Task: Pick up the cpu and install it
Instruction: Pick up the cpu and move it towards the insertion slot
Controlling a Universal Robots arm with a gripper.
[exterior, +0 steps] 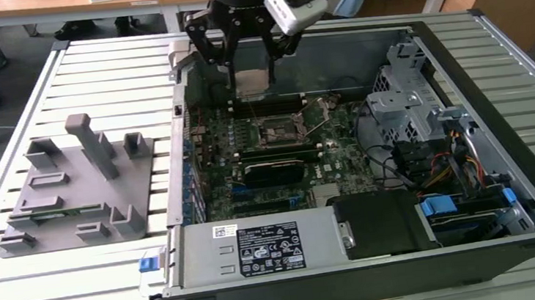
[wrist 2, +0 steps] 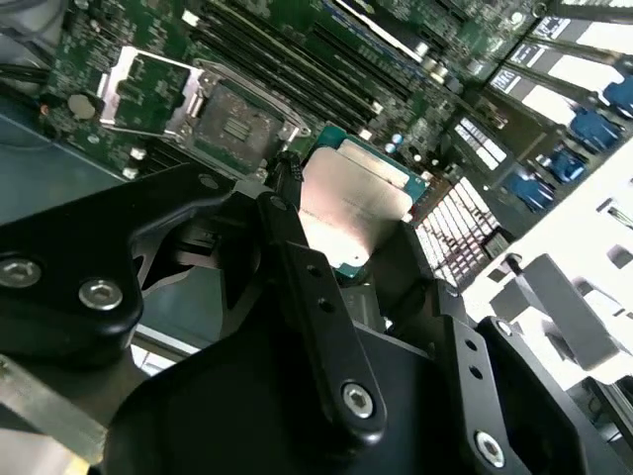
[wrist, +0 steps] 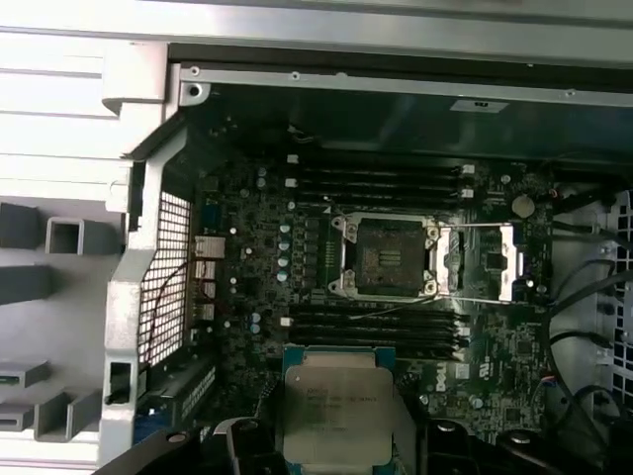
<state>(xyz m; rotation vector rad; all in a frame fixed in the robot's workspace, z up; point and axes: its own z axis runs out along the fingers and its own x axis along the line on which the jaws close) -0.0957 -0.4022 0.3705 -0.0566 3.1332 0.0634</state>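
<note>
My fingers (wrist 2: 305,282) grip the cpu (wrist: 336,416) by two opposite edges and hold it flat, metal top upward. The cpu hangs above the open socket (wrist: 388,257), apart from it, edges roughly parallel to the socket's frame.

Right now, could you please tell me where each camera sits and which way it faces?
Exterior view: off the arm, looking down into the open black computer case; the black tool holds the silvery-grey square cpu.
First wrist view: on the arm, looking down at the metal-framed black socket; tool parts around the cpu.
Second wrist view: behind the tool's fingers, facing along them.
Both wrist views share cpu and socket.
</note>
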